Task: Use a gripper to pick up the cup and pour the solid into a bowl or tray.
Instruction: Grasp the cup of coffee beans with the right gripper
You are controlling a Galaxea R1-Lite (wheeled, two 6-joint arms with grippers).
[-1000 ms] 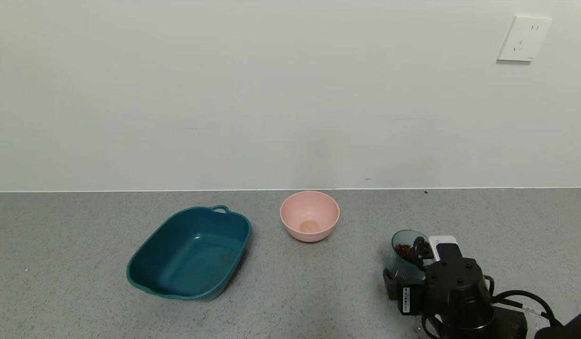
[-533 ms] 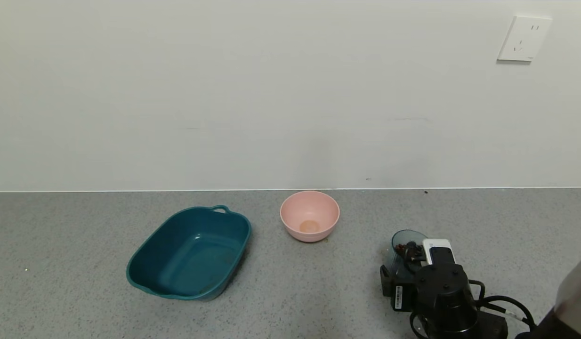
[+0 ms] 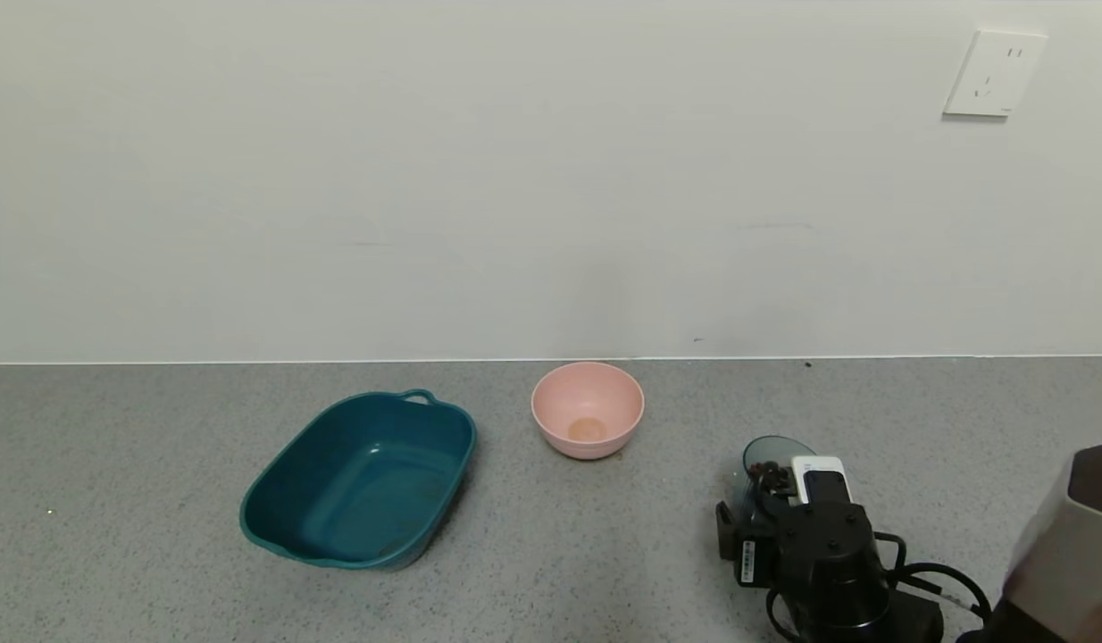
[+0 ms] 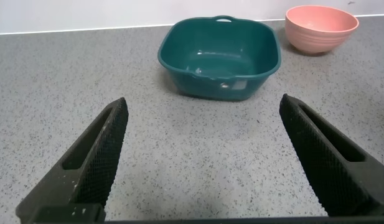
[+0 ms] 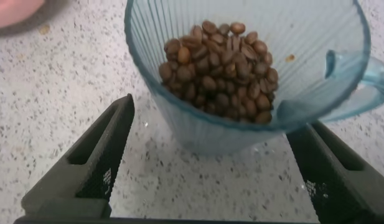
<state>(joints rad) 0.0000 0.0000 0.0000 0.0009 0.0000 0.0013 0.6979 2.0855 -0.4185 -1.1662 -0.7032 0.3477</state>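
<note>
The cup (image 3: pixel 767 457), a ribbed translucent blue-grey mug, stands upright on the grey counter at the right, partly hidden behind my right gripper (image 3: pixel 774 513). In the right wrist view the cup (image 5: pixel 241 118) holds a heap of brown beans (image 5: pixel 220 68), its handle (image 5: pixel 366 87) to one side. My right gripper (image 5: pixel 210 171) is open, its fingers (image 5: pixel 98 155) on either side of the cup's base without touching it. The pink bowl (image 3: pixel 588 409) stands empty to the cup's left, farther back. My left gripper (image 4: pixel 204 155) is open and empty over bare counter.
A teal oblong tray (image 3: pixel 362 480) with handles lies left of the pink bowl; both show in the left wrist view, the tray (image 4: pixel 220 57) and the bowl (image 4: pixel 321 28). A white wall runs behind the counter. A grey-brown arm part (image 3: pixel 1064 545) fills the lower right corner.
My right gripper has slid left and lowered a little, lining up behind the cup. The cup has stayed in place. More of the arm has come into view at the right edge.
</note>
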